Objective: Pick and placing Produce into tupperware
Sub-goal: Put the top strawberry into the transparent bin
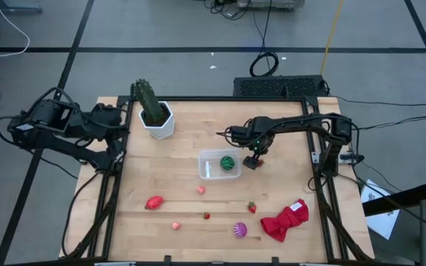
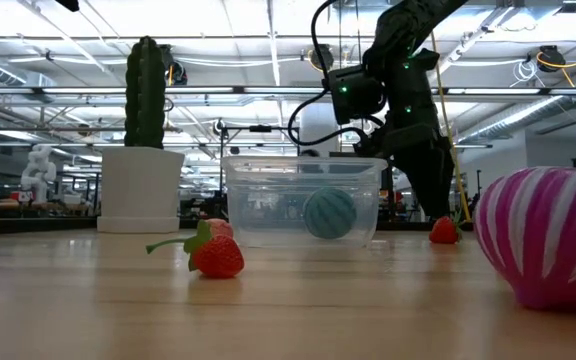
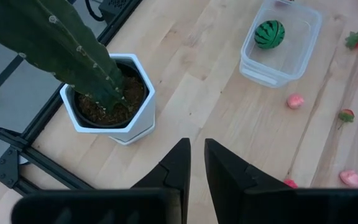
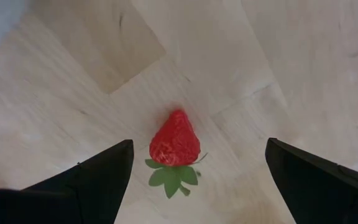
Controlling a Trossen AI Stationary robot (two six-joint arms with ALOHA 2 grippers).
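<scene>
1. Tupperware [image 1: 219,164] stands near the middle of the table [image 1: 168,170], and the green striped ball [image 1: 228,162] lies inside it, toward the side of the right arm.
2. Right gripper [image 1: 253,160] is just beside the tupperware, on its right side in the high view. Its fingers are wide apart and hold nothing. In the right wrist view a red strawberry [image 4: 175,140] lies on the wood between the two fingers, farther off, and they do not touch it.
3. Left gripper [image 3: 196,143] waits at the left edge of the table, near the white pot [image 1: 158,122] with the cactus [image 1: 148,102]. Its fingers are slightly open with nothing between them.
4. The other produce lies on the table in front of the tupperware: a red pepper-like piece [image 1: 154,202], a pink bit [image 1: 200,190], a second pink bit [image 1: 176,224], two small strawberries [image 1: 206,216], and a purple striped piece [image 1: 239,230].
5. A red cloth [image 1: 285,219] lies near the front right corner, just beside the purple striped piece.
</scene>
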